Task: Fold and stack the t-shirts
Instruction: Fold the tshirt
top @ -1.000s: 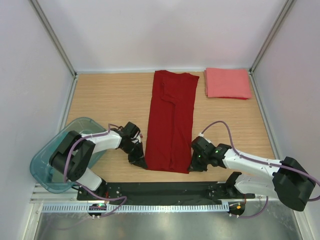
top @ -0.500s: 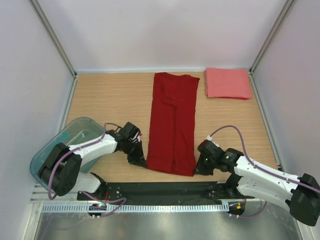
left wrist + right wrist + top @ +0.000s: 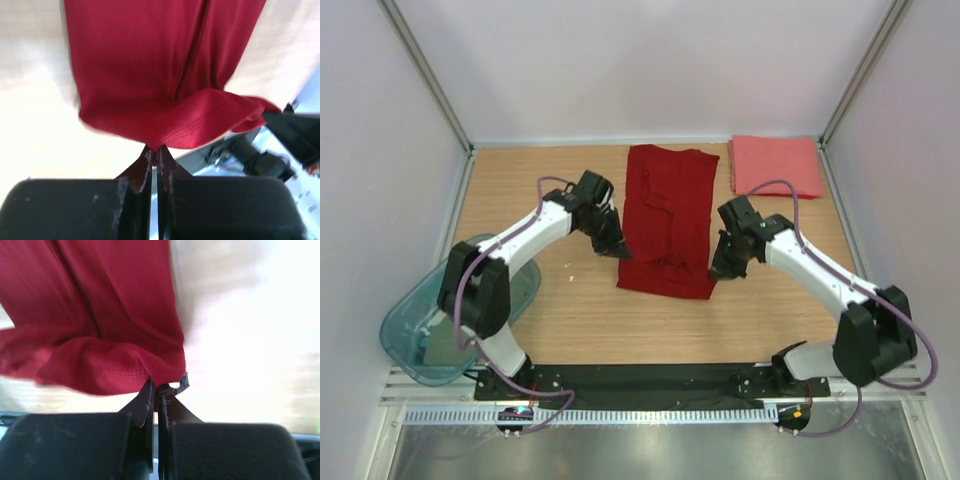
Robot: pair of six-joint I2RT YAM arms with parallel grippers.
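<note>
The teal bin point(image 3: 410, 335) sits near left, well apart from the work. Midway up the table point(image 3: 580, 320), the left gripper point(image 3: 619, 252) and right gripper point(image 3: 716, 270) are each pinched tight on a near hem corner of the dark red shirt point(image 3: 665, 195), one on each side. The shirt's long axis runs away from the arms, so the fold likely goes straight toward its collar. The folded salmon-pink shirt point(image 3: 775, 166) lies far right, just beside it, not obstructing.
</note>
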